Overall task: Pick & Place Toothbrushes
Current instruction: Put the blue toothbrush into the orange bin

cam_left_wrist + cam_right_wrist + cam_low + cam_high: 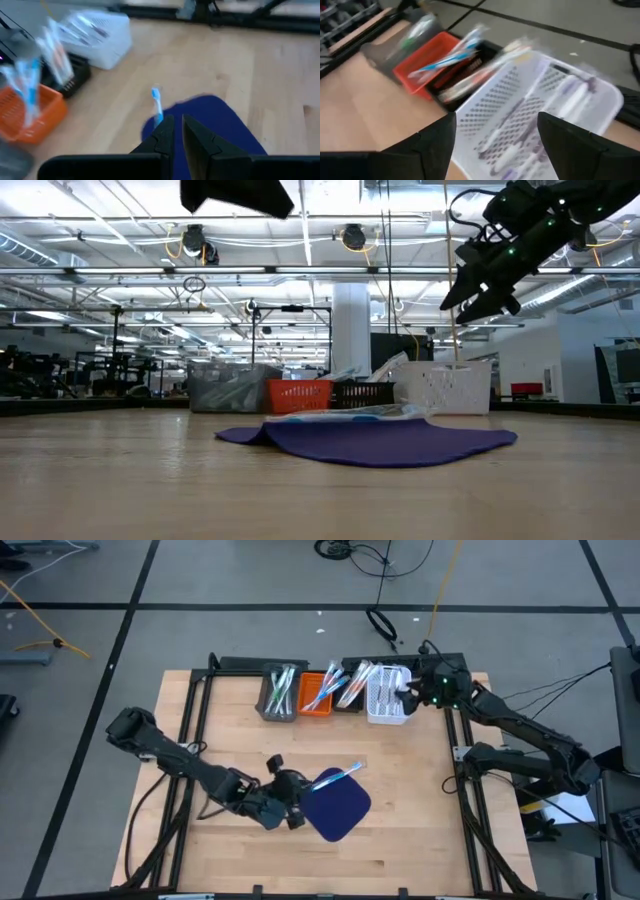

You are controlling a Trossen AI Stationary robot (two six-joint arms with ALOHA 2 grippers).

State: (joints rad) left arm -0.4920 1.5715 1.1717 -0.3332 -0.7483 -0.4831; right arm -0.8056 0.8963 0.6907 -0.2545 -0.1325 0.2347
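My right gripper point(495, 145) hangs over the white bin point(388, 698) at the far end of the row, its two fingers spread wide with nothing between them, and through the gap I look at a slant on the white toothbrushes point(560, 102) lying in that latticed bin; I judge this to be the close of a drop, a brush just let go into its bin. The other bins are stocked too: blue brushes in the orange bin point(316, 695), pinkish ones leaning out of the black bin point(352, 688), green ones in the grey bin point(279, 695). One toothbrush point(335, 778), light blue, lies on the far edge of the dark blue mat point(336, 806), well apart from the bins, its head pointing toward them. My left gripper point(177, 137) hovers close by that brush, fingers drawn almost together with only a slit between them, and I see nothing clamped there; the brush shows just beyond the fingertips in the left wrist view. So the step in hand, as I read it, is the last blue brush. The next move calls for opening the left fingers, settling them either side of the thin handle, pinching low against the soft mat without snagging it, then carrying the brush across to the orange bin.
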